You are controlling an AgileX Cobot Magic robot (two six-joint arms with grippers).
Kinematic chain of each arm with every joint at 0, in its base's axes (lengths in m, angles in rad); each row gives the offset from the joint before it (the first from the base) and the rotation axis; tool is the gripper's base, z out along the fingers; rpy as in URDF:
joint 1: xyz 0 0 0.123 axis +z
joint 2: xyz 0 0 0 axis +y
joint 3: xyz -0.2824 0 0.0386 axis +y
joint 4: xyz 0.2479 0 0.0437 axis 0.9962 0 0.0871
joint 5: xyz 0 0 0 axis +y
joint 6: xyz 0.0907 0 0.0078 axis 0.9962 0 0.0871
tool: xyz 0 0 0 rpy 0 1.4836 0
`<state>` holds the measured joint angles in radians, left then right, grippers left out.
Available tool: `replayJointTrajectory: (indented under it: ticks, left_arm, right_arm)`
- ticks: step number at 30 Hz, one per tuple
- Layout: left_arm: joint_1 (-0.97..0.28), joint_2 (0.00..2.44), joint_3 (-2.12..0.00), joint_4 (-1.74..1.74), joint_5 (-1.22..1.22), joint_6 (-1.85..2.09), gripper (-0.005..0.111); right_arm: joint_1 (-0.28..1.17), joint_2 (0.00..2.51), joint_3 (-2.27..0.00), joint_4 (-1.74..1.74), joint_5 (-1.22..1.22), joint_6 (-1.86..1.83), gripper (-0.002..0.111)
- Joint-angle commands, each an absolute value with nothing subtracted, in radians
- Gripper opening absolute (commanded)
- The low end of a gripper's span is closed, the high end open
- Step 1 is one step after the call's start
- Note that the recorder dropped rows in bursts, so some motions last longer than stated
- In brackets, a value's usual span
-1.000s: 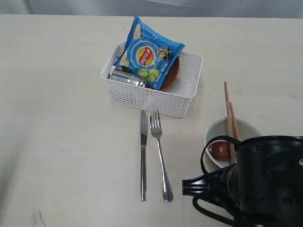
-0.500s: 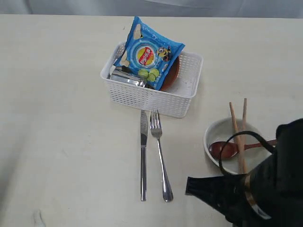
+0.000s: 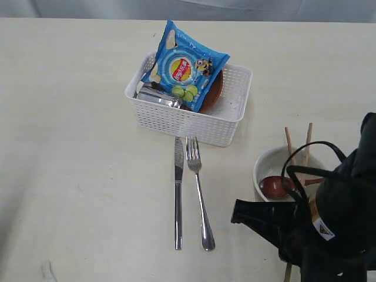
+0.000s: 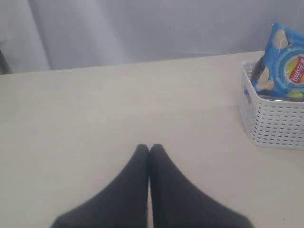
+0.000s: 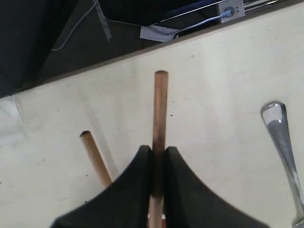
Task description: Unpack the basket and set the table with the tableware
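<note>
Chopstick [image 5: 160, 104] sits pinched in our right claw [image 5: 158, 151]; light, stiff, slippery, we judge it pivots unless held mid-length; left claw [image 4: 149, 148] clenched empty

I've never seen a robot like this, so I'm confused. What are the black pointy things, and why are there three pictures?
It is a robot with two arms, and each arm ends in a pincher called a gripper. One picture looks at the whole table from outside; the big black shape there is the right arm. The other two come from small cameras on the wrists, looking along each gripper. On the table are a white basket with a blue chip bag in it, a knife and a fork side by side, and a bowl with a spoon inside. The left gripper is shut on nothing. The right gripper pinches one wooden chopstick; the second chopstick is next to it.
</note>
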<state>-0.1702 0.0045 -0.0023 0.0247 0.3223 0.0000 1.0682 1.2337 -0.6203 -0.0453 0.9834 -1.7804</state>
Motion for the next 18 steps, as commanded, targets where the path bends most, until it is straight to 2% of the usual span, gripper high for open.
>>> replayJointTrajectory:
  ticks: [1,18]
  left_arm:
    - [-0.173,0.000,0.000,0.021,0.320,0.000,0.000]
    - [-0.173,0.000,0.000,0.021,0.320,0.000,0.000]
  right_arm:
    - [1.087,1.256,-0.626,-0.070,0.926,-1.821,0.000]
    - [1.109,1.298,-0.624,-0.119,0.992,-1.911,0.000]
